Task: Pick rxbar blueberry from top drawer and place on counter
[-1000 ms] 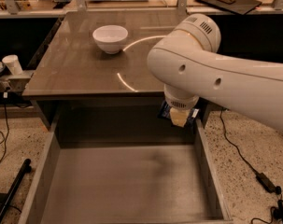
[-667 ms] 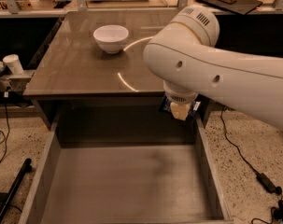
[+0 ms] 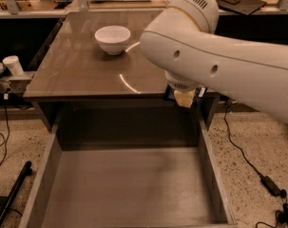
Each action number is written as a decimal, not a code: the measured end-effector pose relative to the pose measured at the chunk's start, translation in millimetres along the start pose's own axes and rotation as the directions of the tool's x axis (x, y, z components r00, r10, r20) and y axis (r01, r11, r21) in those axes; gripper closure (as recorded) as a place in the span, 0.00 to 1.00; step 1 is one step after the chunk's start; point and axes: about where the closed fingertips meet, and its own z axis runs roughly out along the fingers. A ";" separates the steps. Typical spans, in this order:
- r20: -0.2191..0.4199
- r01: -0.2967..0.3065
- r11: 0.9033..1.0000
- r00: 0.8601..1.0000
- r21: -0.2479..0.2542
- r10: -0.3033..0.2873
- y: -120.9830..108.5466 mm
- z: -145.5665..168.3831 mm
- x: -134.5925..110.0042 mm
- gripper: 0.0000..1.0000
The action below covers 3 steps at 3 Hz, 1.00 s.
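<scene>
Pincer gripper (image 3: pixel 184 99) grips the rxbar blueberry (image 3: pixel 170 95) at the counter's (image 3: pixel 77 70) near right edge, already out of the top drawer (image 3: pixel 124 184); only placement remains.

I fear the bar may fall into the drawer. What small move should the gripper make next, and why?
Probably shift the gripper further in over the glossy brown tabletop: it hangs at the front edge, above the open grey drawer, with the dark navy-blue snack bar seemingly in its jaws.
</scene>
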 end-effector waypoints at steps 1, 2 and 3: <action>-0.003 0.004 1.000 1.000 0.022 -0.004 -11.6 0.7 -4.7 1.00; -0.007 0.010 0.999 1.000 0.043 -0.010 -23.2 4.6 -12.1 1.00; -0.015 0.014 0.998 1.000 0.061 -0.013 -35.1 10.8 -19.4 1.00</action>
